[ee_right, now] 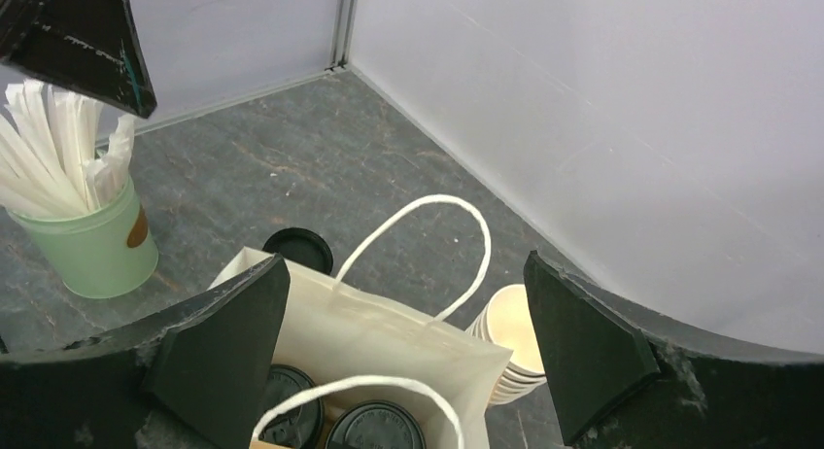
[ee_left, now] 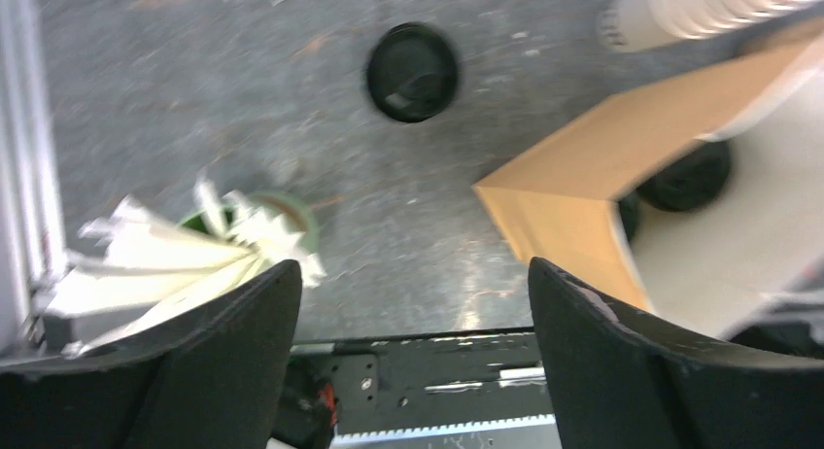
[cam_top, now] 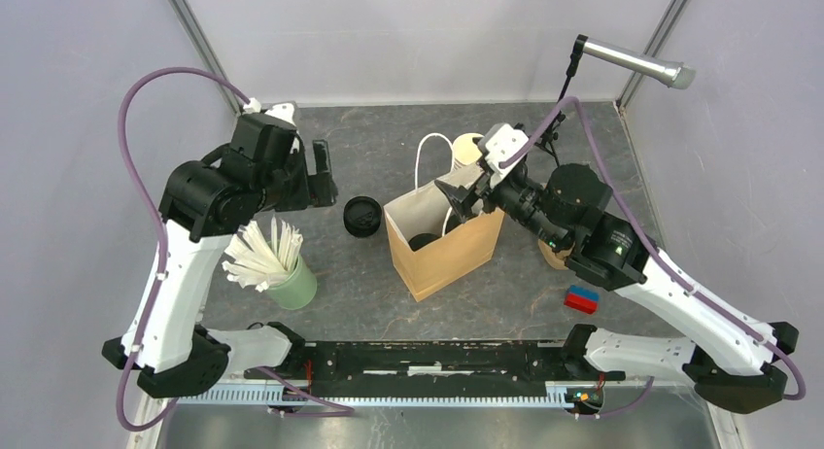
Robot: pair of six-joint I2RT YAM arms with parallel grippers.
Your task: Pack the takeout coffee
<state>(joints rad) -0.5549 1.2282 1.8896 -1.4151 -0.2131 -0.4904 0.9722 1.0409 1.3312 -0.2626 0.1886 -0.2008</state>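
The grey counter (cam_top: 321,293) carries everything, and near its middle stands an open brown paper bag (cam_top: 457,255) with white cord handles. The right end effector (ee_right: 405,274) hovers just above the bag's mouth, jaws spread wide and holding nothing. The left end effector (ee_left: 408,303) hangs over the counter to the bag's left, equally wide and empty. A green tumbler (cam_top: 291,286) stuffed with paper-wrapped sticks stands near the left arm, and a stack of lidless cups (cam_top: 466,148) sits behind the bag. The takeout coffee (ee_right: 374,430) is inside the bag: we see two round black tops side by side at the bottom, their paper walls hidden. One more black lid (cam_top: 361,217) rests on the counter just left of the bag, and we cannot tell whether a cup sits under it. We judge such cups thin-walled and easily crushed, with tops that may pop off. We would pinch gently across the wall just under the rim and keep them upright.
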